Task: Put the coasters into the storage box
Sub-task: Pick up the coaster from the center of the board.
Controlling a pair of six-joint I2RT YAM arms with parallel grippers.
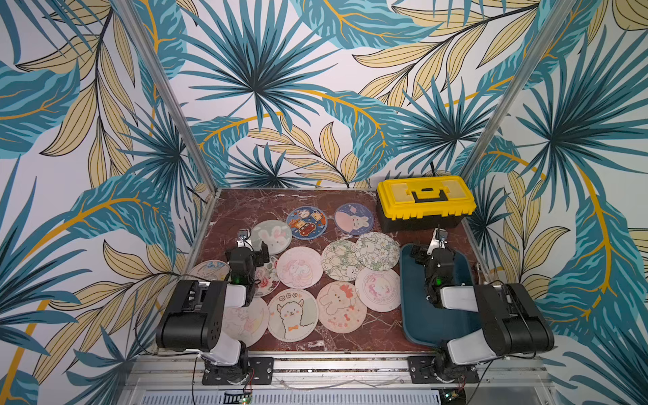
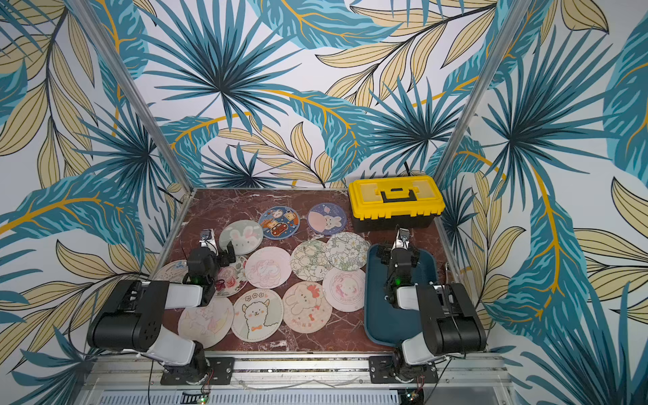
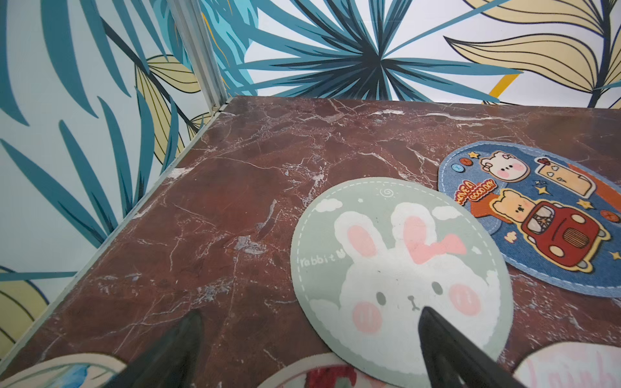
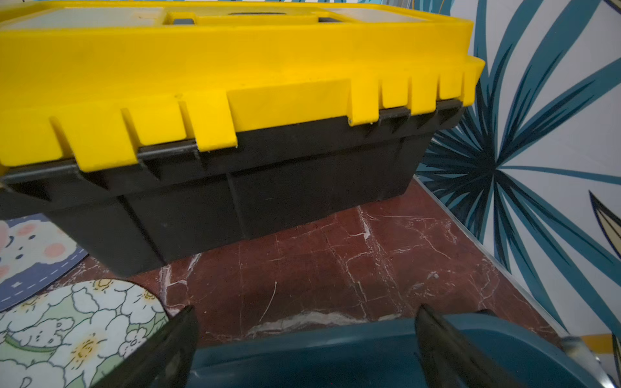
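Several round coasters lie flat and partly overlapping on the marble table: a green rabbit one (image 1: 271, 235), a blue one (image 1: 306, 222), a pink unicorn one (image 1: 299, 267) and an alpaca one (image 1: 292, 315). The teal storage box (image 1: 420, 315) sits at the front right with no coaster visible in it. My left gripper (image 1: 250, 247) hovers open over the near edge of the green rabbit coaster (image 3: 396, 268), holding nothing. Over the box's far rim (image 4: 302, 339) my right gripper (image 1: 434, 247) hangs open and empty. The arms hide parts of some coasters and of the box.
A yellow-lidded black toolbox (image 1: 424, 203) stands at the back right, just beyond the storage box and close in front of the right gripper (image 4: 306, 309). A flower coaster (image 4: 84, 319) lies beside the box's far left corner. Patterned walls and metal posts enclose the table.
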